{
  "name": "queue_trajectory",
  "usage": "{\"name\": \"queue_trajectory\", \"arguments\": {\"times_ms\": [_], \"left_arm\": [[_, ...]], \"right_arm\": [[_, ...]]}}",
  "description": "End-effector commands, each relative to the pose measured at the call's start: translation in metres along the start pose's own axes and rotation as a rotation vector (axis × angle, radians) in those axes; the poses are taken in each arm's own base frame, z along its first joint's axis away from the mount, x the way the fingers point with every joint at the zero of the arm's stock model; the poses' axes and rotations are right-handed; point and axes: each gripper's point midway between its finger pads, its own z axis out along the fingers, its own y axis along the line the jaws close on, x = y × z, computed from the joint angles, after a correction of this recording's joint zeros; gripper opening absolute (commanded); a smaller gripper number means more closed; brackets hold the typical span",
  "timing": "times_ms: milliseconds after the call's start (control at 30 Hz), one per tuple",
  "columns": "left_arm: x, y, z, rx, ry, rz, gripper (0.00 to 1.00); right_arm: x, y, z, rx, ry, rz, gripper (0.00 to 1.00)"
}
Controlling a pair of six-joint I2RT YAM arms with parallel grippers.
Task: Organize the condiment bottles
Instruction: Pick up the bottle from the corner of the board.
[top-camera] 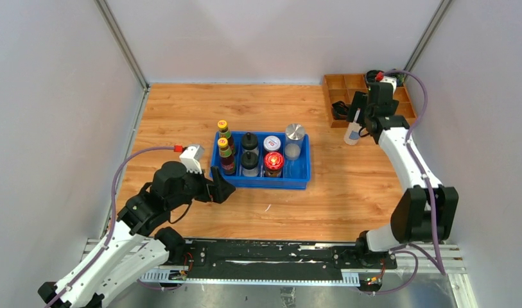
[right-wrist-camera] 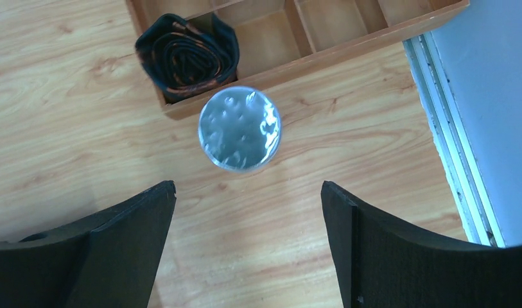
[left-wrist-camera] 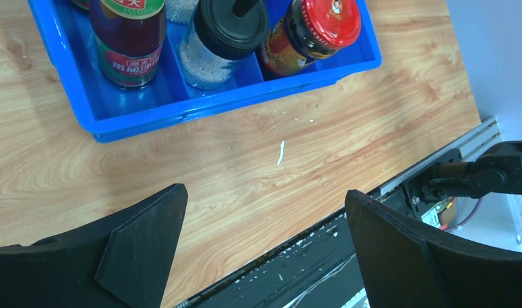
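Note:
A blue bin (top-camera: pixel 300 172) in the middle of the table holds two yellow-capped sauce bottles (top-camera: pixel 225 145), two black-lidded shakers (top-camera: pixel 249 158), a white-lidded jar (top-camera: pixel 272 143), a red-lidded jar (top-camera: pixel 273 160) and a silver-lidded jar (top-camera: pixel 295 133). A second silver-lidded jar (right-wrist-camera: pixel 239 128) stands on the table beside the wooden tray, also seen from above (top-camera: pixel 352 135). My right gripper (right-wrist-camera: pixel 247 192) is open above this jar, not touching it. My left gripper (left-wrist-camera: pixel 264 199) is open and empty at the bin's near left corner (left-wrist-camera: pixel 104 128).
The wooden tray (top-camera: pixel 348 83) at the back right holds a black coiled item (right-wrist-camera: pixel 187 54) and has empty compartments. Grey walls enclose the table on three sides. A black rail (top-camera: pixel 277 260) runs along the near edge.

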Motion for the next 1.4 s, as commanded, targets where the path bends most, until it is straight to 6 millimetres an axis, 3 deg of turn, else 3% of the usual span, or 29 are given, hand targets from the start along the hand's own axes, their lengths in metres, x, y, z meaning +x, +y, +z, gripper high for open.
{"name": "queue_trajectory", "arguments": {"times_ms": [0, 33, 67, 233, 600, 867, 1000, 1133, 1200, 1367], "left_arm": [[0.006, -0.002, 0.0, 0.023, 0.005, -0.007, 1.0], [0.007, -0.001, 0.0, 0.023, 0.007, -0.009, 1.0], [0.008, -0.001, 0.0, 0.024, 0.01, -0.011, 1.0], [0.008, -0.001, -0.001, 0.021, 0.011, -0.005, 1.0], [0.01, 0.003, 0.002, -0.001, 0.024, 0.0, 1.0], [0.009, 0.003, 0.004, -0.008, 0.03, 0.0, 1.0], [0.009, 0.004, 0.005, -0.01, 0.033, 0.0, 1.0], [0.01, 0.004, 0.005, -0.011, 0.034, 0.0, 1.0], [0.011, 0.004, 0.005, -0.011, 0.037, 0.0, 1.0], [0.011, 0.004, 0.005, -0.011, 0.035, -0.001, 1.0]], "right_arm": [[-0.006, -0.008, 0.025, 0.01, 0.031, 0.004, 0.89], [-0.005, -0.004, 0.028, -0.01, 0.039, 0.005, 0.89], [-0.003, -0.015, 0.037, 0.009, 0.058, 0.024, 0.88], [0.007, -0.009, 0.056, -0.015, 0.1, 0.023, 0.87], [0.011, 0.0, 0.078, -0.036, 0.133, 0.016, 0.81], [0.018, -0.005, 0.078, -0.013, 0.143, 0.015, 0.54], [0.019, -0.004, 0.071, -0.014, 0.142, 0.011, 0.49], [0.007, -0.001, 0.053, -0.016, 0.102, -0.004, 0.48], [-0.001, 0.013, 0.038, -0.044, 0.075, -0.032, 0.48], [-0.024, 0.025, -0.001, -0.088, 0.013, -0.067, 0.49]]}}
